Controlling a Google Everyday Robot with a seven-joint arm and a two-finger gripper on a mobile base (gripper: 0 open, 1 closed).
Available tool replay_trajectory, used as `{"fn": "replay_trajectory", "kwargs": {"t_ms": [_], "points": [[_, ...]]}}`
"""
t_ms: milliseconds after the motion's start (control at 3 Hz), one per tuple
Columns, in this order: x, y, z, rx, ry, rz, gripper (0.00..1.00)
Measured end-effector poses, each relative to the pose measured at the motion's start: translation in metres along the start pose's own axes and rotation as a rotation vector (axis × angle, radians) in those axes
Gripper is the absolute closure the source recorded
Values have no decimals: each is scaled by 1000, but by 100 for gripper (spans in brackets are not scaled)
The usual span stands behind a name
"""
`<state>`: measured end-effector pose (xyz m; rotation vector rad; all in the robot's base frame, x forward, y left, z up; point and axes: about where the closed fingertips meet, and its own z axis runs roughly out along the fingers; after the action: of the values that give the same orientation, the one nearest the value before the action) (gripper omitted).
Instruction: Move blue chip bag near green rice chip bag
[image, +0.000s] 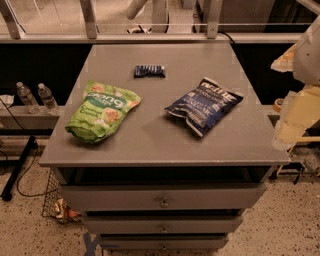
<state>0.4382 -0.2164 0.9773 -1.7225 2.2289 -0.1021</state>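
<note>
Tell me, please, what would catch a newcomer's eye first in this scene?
The green bag lies on the left of the grey cabinet top, and the blue bag lies on the right, apart from it. A small dark bar sits behind them, and the robot's pale claw hangs beside the cabinet's right edge, clear of both bags.

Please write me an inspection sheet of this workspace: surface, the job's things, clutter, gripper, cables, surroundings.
Surface: grey cabinet top, with drawers below it.
Job's things: blue chip bag lies right of centre; green rice chip bag lies on the left, apart from it.
Clutter: small dark-blue wrapped bar near the far edge.
Grippers: gripper is beside the cabinet's right edge, apart from both bags.
Cables: black cable on the floor, left.
Surroundings: two water bottles on a left shelf; wire basket below.
</note>
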Motion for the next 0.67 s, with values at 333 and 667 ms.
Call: {"fn": "replay_trajectory", "kwargs": {"t_ms": [333,667], "points": [[0,0,0,0,0,0,0],[1,1,0,4,-13,8,0]]}}
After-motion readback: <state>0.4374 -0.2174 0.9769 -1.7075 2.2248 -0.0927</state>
